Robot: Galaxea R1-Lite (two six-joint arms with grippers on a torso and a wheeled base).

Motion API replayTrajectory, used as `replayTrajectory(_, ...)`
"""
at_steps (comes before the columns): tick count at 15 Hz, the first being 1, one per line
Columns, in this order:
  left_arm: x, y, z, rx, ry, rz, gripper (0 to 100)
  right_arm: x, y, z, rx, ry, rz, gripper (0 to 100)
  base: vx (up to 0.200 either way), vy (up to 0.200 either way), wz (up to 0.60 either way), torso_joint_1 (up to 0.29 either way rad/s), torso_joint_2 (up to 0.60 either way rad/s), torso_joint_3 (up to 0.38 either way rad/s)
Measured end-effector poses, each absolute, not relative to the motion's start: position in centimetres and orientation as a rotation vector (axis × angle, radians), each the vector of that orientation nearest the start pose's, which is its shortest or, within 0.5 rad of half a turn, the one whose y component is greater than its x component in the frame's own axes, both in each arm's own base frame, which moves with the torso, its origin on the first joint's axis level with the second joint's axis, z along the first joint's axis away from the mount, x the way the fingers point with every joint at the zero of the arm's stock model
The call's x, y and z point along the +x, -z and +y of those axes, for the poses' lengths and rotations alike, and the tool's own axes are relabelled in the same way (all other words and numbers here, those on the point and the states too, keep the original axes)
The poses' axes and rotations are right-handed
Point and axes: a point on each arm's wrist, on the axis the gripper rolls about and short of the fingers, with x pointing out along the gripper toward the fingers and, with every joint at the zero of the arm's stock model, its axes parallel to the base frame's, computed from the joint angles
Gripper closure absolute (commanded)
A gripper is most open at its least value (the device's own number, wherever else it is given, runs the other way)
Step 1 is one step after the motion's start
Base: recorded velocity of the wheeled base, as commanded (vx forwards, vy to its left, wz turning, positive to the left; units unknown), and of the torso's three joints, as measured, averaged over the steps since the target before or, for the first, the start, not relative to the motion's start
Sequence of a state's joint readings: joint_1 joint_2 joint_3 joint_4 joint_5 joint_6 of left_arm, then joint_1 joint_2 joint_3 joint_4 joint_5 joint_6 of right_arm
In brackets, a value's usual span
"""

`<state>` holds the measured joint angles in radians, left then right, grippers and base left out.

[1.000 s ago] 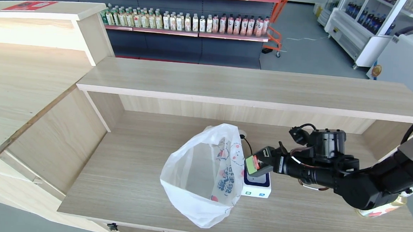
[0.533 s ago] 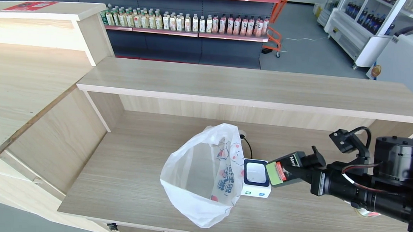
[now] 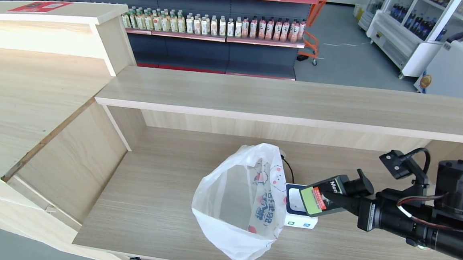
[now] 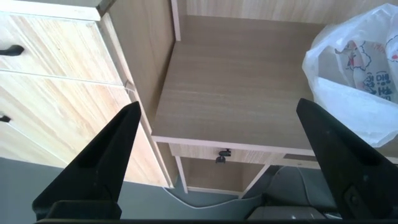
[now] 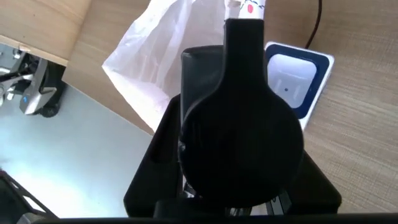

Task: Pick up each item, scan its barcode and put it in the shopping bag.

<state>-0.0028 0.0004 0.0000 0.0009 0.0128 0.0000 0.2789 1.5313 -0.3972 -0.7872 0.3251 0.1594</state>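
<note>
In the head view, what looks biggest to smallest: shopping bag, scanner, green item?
1. shopping bag, clearly biggest.
2-3. scanner and green item look alike; the item is held up, likely nearer the camera, and hides part of the scanner, so no ranking.

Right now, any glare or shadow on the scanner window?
Head view: the scanner window reads pale with reflected light, and its right side is hidden behind the item in the right gripper. Right wrist view: same pale sheen on the window, and the gripper's dark body covers only the left edge.
</note>
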Motion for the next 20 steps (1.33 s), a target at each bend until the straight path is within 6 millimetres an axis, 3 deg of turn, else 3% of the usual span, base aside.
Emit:
replayTrajectory(3, -2.3, -7.6, 0.0, 0.000, -0.011, 0.000, 0, 22.4, -13.0, 7.1, 0.115, -0.570, 0.426, 100, 0.000, 0.000, 0.00, 0.000, 0.00, 0.000)
replayTrajectory(6, -2.3, -7.6, 0.0, 0.000, -0.011, 0.000, 0, 25.2, -11.2, 8.1, 0.030, -0.586, 0.458, 100, 0.000, 0.000, 0.00, 0.000, 0.00, 0.000)
replayTrajectory(9, -2.3, -7.5, 0.0, 0.000, -0.010, 0.000, 0, 29.1, -9.7, 10.8, -0.030, -0.597, 0.456, 100, 0.000, 0.000, 0.00, 0.000, 0.00, 0.000)
replayTrajectory(12, -2.3, -7.5, 0.0, 0.000, -0.010, 0.000, 0, 31.5, -8.4, 14.4, -0.059, -0.652, 0.449, 100, 0.000, 0.000, 0.00, 0.000, 0.00, 0.000)
replayTrajectory(16, -2.3, -7.5, 0.0, 0.000, -0.010, 0.000, 0, 33.2, -6.2, 18.3, -0.120, -0.702, 0.440, 100, 0.000, 0.000, 0.00, 0.000, 0.00, 0.000)
replayTrajectory(20, -2.3, -7.5, 0.0, 0.000, -0.010, 0.000, 0, 34.2, -3.8, 19.7, -0.258, -0.748, 0.429, 100, 0.000, 0.000, 0.00, 0.000, 0.00, 0.000)
